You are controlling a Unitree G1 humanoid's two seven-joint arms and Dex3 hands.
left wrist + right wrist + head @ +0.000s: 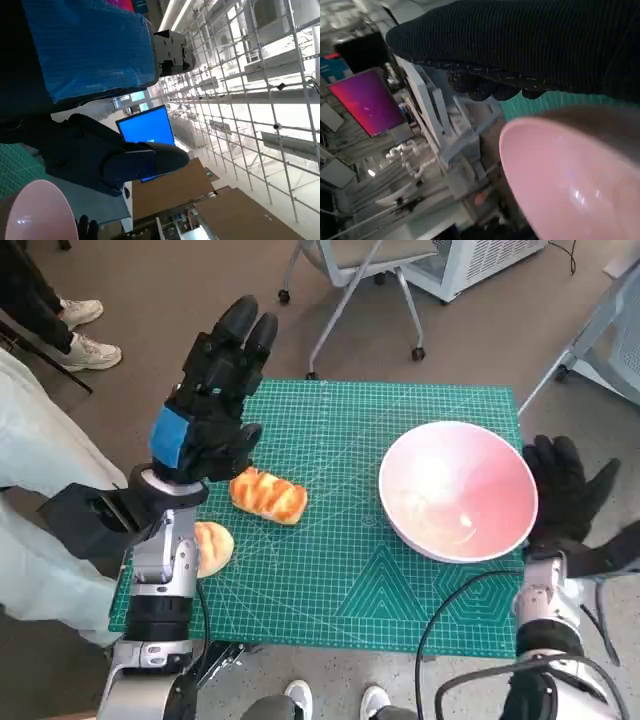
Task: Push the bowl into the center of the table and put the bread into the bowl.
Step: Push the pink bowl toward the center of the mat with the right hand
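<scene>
1. The pink bowl (458, 490) is sitting on the right side of the green mat (340, 570) covering the bench, holding nothing.
2. The bread (268, 495) is lying left of the bowl, well apart, its long axis slanting down toward the right.
3. It is showing a golden, ridged crust.
4. A second roll (212, 546) is lying nearer the left edge.
5. The left hand (215, 390) is hovering above the bread, fingers spread, holding nothing.
6. The right hand (566, 488) is hovering beside the bowl's right rim, fingers apart.

Black left hand (215, 405) with blue tape; right hand (565, 490) in knitted glove.
</scene>
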